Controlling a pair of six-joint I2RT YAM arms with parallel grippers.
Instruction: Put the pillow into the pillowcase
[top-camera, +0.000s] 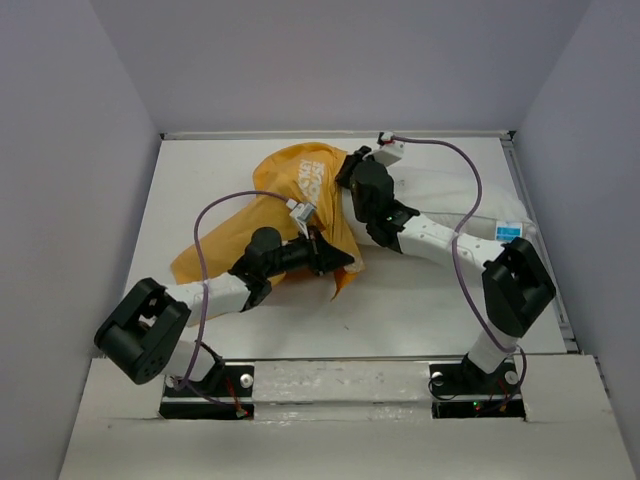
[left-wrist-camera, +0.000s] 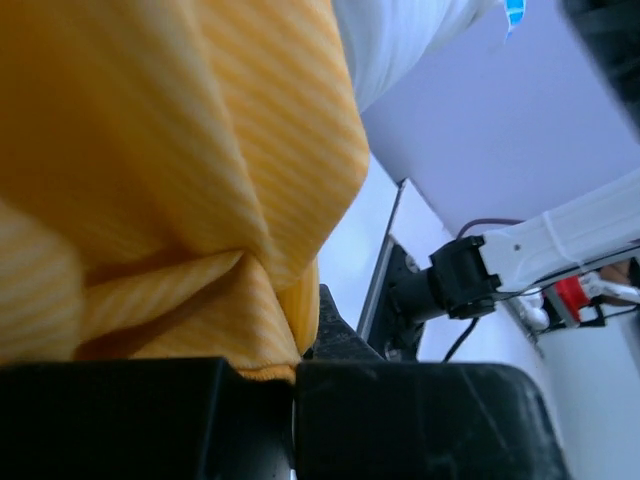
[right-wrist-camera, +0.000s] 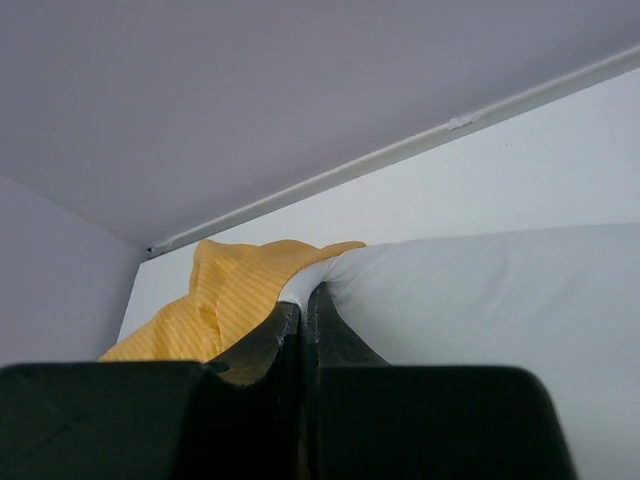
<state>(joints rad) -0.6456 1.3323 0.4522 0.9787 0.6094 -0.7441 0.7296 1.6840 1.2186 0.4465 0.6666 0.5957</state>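
The orange-yellow pillowcase (top-camera: 250, 215) lies crumpled on the white table (top-camera: 420, 310), left of centre, with printed letters showing near its top. The white pillow (top-camera: 450, 195) lies to its right, its blue-and-white tag (top-camera: 510, 231) at the right end. My left gripper (top-camera: 325, 252) is shut on a fold of the pillowcase (left-wrist-camera: 170, 150); the jaws meet at its hem (left-wrist-camera: 300, 350). My right gripper (top-camera: 355, 178) is shut on the pillow's left edge (right-wrist-camera: 303, 298), where the pillow (right-wrist-camera: 480, 300) meets the pillowcase (right-wrist-camera: 230, 295). The pillow (left-wrist-camera: 400, 40) and its tag (left-wrist-camera: 514, 12) also show in the left wrist view.
Grey walls close the table in at the back and on both sides. The right arm (top-camera: 440, 240) stretches across the pillow's near side, and also shows in the left wrist view (left-wrist-camera: 540, 250). Purple cables (top-camera: 205, 250) loop over both arms. A raised rim (top-camera: 540, 260) runs along the right edge.
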